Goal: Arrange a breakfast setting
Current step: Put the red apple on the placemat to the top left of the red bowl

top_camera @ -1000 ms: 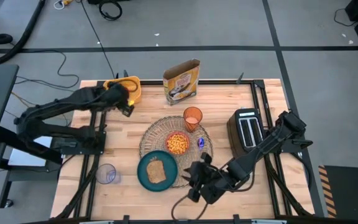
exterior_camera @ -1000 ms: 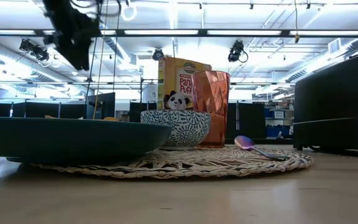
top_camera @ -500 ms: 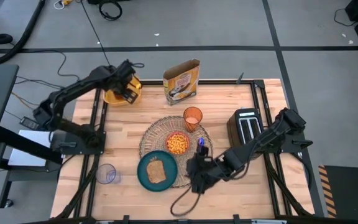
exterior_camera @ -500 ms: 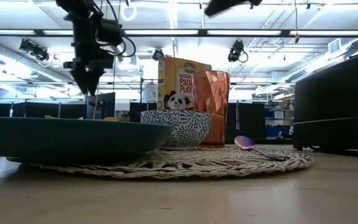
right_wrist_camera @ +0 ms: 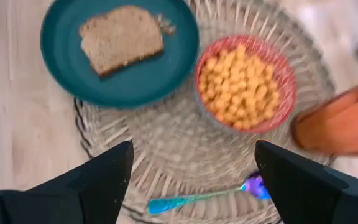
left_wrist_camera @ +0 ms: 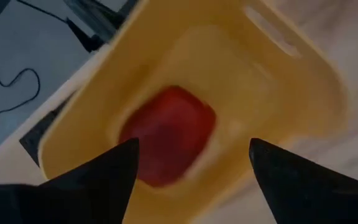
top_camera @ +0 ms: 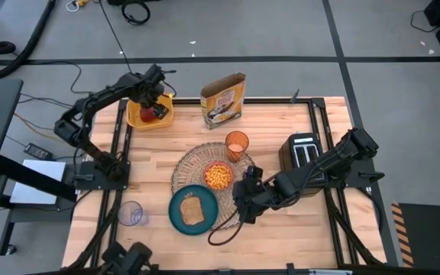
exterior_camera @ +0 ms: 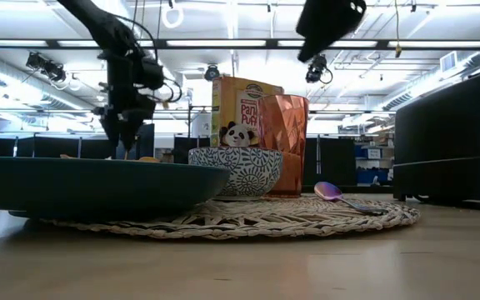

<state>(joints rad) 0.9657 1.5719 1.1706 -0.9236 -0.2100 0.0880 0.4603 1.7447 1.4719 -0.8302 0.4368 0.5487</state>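
So the left end effector [top_camera: 153, 101] is hanging right over the yellow square plastic bin [top_camera: 137, 119] at the back-left corner of the wooden bench [top_camera: 151, 164], fingers spread wide w/ nothing in them, and the red apple [left_wrist_camera: 166, 135] is sitting inside that bin, not on the mat. Right end effector [top_camera: 244, 200] is up over the near-right edge of the big round woven straw placemat [right_wrist_camera: 185, 155], also wide open & empty. On the mat: small red bowl of orange cereal [top_camera: 218, 176] abt in the middle, translucent orange cup [top_camera: 237, 144] at the far edge, blue spoon [right_wrist_camera: 197, 196] lying flat on the right side near the mat's edge. Teal plate w/ a slice of toast [top_camera: 193, 209] overlaps the mat's near-left edge, just beside the bowl. Black toaster [top_camera: 304, 160] is off to the right, cereal box [top_camera: 223, 99] at the back, and a clear glass [top_camera: 131, 213] near the front-left.
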